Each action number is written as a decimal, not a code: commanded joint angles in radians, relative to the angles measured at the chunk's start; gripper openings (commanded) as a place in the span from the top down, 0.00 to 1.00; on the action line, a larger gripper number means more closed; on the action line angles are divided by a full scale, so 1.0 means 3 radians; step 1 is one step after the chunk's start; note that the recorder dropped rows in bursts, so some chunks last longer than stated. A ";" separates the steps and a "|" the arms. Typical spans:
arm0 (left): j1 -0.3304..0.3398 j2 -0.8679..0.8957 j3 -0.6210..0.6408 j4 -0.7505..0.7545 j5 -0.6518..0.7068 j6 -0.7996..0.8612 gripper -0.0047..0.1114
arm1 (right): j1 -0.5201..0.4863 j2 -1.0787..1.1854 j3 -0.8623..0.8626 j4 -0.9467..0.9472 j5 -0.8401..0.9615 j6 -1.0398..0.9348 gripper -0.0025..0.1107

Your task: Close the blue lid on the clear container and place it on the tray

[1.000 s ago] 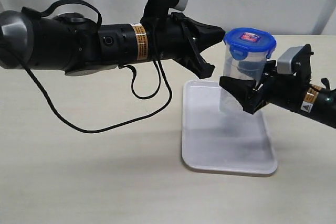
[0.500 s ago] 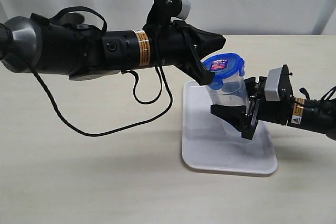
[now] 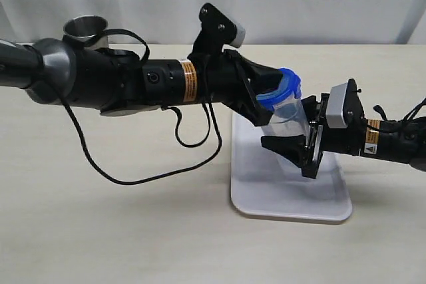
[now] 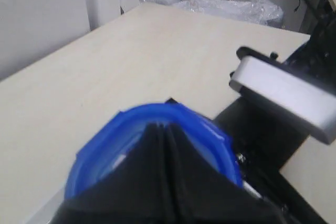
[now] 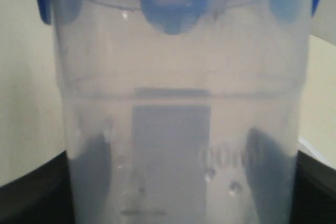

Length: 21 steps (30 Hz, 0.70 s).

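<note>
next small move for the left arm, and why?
Probably press the shut left end effector down on the lid to seat it. Its tip sits on the lid's top, and the right end effector holds the container tilted above the tray. I can't tell whether the flaps are latched.

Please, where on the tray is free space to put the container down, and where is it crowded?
Free: the near half of the tray, between its front rim and the right tool. Crowded: the far half, where the right tool holds the clear container tilted and the left tool is on the blue lid.
</note>
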 commanded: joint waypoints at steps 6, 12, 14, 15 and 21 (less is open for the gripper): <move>-0.0310 0.0155 -0.0263 0.0126 0.0467 -0.0060 0.96 | 0.0144 -0.0147 -0.0001 0.0308 -0.0089 -0.0012 0.94; -0.0311 0.0178 -0.0312 -0.0018 0.0936 -0.0122 0.96 | 0.0137 -0.0147 -0.0001 0.0396 -0.0089 0.0177 0.94; -0.0311 0.0193 -0.0312 -0.0018 0.0935 -0.0157 0.96 | 0.0137 -0.0152 -0.0001 0.0464 -0.0089 0.0591 0.93; -0.0311 0.0193 -0.0312 -0.0018 0.0969 -0.0193 0.96 | 0.0137 -0.0160 -0.0001 0.0508 -0.0063 0.0758 0.90; -0.0311 0.0193 -0.0312 -0.0018 0.1030 -0.0235 0.96 | 0.0137 -0.0183 -0.0001 0.0428 -0.0017 0.0942 0.42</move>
